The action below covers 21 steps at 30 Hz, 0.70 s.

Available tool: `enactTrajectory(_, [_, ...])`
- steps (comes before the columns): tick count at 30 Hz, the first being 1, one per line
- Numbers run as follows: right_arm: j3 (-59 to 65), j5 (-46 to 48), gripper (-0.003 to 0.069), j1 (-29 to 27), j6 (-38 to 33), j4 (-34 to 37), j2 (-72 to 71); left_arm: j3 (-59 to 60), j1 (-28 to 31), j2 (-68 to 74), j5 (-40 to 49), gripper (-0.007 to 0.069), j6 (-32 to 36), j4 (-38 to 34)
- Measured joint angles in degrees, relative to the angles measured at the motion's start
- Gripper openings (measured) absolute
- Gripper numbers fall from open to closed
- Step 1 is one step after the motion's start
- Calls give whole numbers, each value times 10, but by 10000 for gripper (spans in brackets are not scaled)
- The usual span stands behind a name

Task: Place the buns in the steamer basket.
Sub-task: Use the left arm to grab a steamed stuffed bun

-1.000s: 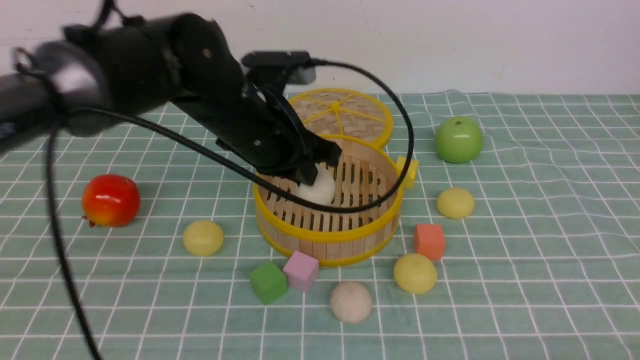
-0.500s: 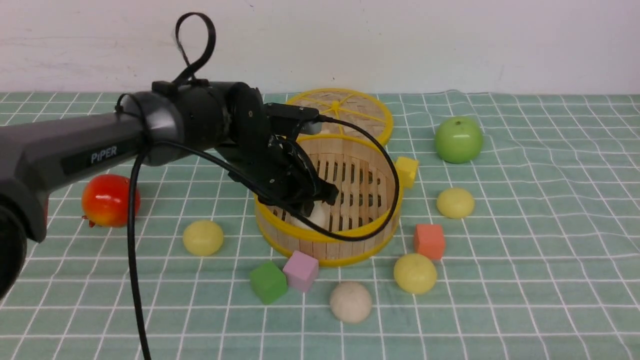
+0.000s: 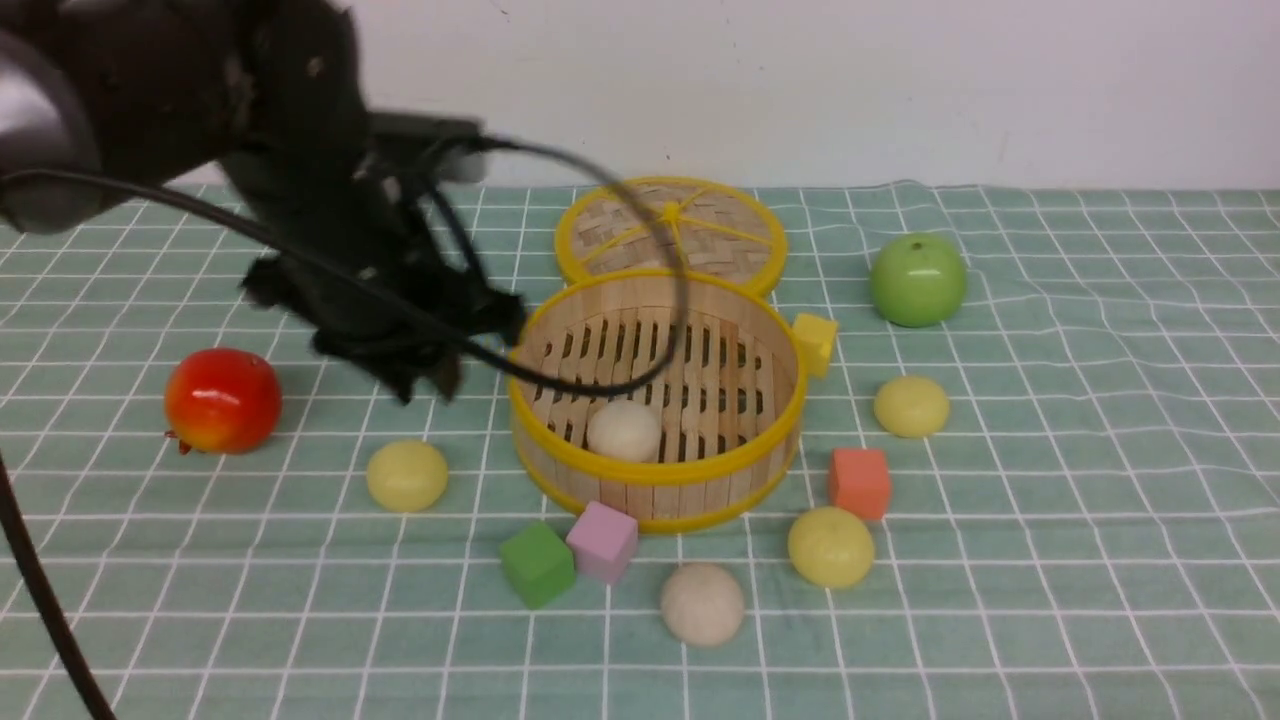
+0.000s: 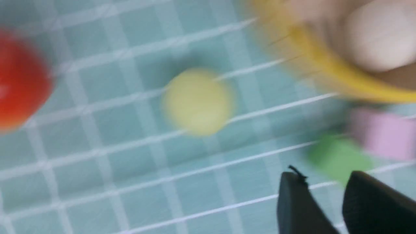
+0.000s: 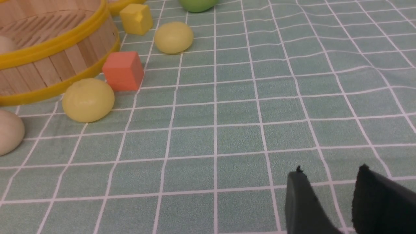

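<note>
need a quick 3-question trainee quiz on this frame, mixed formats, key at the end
1. Count: how many buns lie inside the steamer basket?
2. True or false: the left gripper is holding a bun.
3. Pick one: the fruit on the cloth to the robot's left of the basket is A. red, B. green, C. purple.

Key
1. One, the off-white bun on the slatted floor.
2. False. Its jaws stand apart with nothing between them.
3. A.
</note>
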Motion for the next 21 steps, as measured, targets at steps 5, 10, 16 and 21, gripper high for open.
enactTrajectory(5, [0,0,239,0,0,0,0,31,28,15,-58,151,4,-13])
enactTrajectory(10, [0,0,239,0,0,0,0,31,28,34,-103,176,14,-18])
enactTrajectory(16, [0,0,239,0,0,0,0,31,28,79,-138,250,29,-8])
enactTrajectory(21, [0,0,239,0,0,0,0,31,28,110,-155,267,30,13])
